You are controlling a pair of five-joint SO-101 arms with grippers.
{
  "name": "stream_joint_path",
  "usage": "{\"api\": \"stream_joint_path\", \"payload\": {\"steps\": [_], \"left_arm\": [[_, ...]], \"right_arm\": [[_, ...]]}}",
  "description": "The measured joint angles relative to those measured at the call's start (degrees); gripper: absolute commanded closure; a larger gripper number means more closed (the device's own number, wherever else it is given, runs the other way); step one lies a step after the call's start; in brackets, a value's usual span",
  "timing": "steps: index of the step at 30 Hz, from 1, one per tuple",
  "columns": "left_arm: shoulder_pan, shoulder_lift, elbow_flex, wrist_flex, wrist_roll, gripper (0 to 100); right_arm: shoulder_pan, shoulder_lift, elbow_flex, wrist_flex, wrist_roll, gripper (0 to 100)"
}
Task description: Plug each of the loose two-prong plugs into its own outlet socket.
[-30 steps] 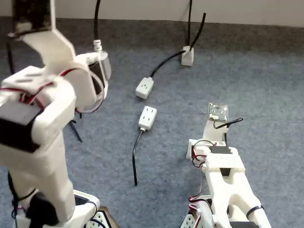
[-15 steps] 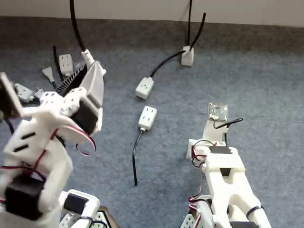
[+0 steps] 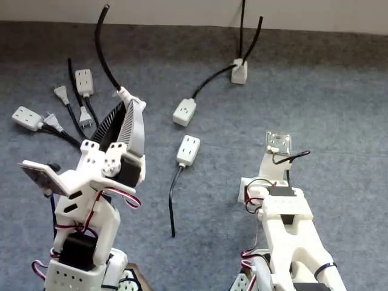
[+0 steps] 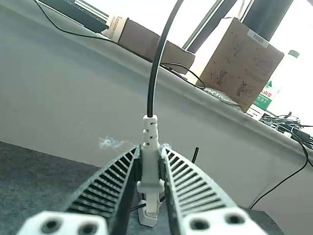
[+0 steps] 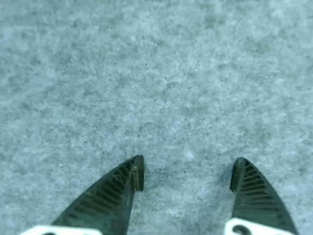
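Note:
My left gripper [image 3: 128, 103] is shut on a white two-prong plug [image 3: 124, 93] and holds it above the carpet, its black cable [image 3: 102, 42] curving up and away. In the left wrist view the plug [image 4: 149, 166] sits clamped between the ribbed fingers [image 4: 115, 183]. Three white outlet sockets lie in the middle: one [image 3: 184, 111] nearest the plug, one [image 3: 188, 150] in front of it, one [image 3: 239, 71] at the back. Loose plugs [image 3: 60, 93] [image 3: 51, 122] lie at the far left. My right gripper [image 5: 188, 174] stands open over bare carpet.
Two more white socket blocks [image 3: 84, 82] [image 3: 26, 117] lie among black cables at the far left. A black cable [image 3: 173, 200] trails from the front socket toward the arms. The right arm [image 3: 285, 212] stands at the front right. Grey carpet [image 3: 339, 121] covers the table.
The left arm has swung down and back toward its base with the plug held, uncovering the plugs and sockets at the far left. The right arm has stayed still.

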Motion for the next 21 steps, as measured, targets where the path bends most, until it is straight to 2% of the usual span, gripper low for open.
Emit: {"api": "stream_joint_path", "payload": {"steps": [3,7,10,12,16,21], "left_arm": [[2.11,-3.25,2.64,-0.09,0.0,99],[9.67,-6.77,8.7,-0.35,0.0,99],[13.89,-6.95,13.36,-4.66,1.14,99],[14.33,-6.95,15.82,-9.14,6.15,99],[10.46,-7.03,17.67,-18.99,22.77,99],[7.12,-7.03,17.85,-19.52,39.21,99]], "right_arm": [[0.0,0.0,0.0,0.0,0.0,71.6],[0.0,0.0,0.0,0.0,0.0,71.6],[-0.18,0.0,0.0,0.0,0.0,71.6],[-1.14,0.0,0.0,0.0,0.0,71.6],[-2.99,0.0,0.0,0.26,0.35,71.7],[-3.52,0.0,0.0,0.26,0.35,71.7]]}}
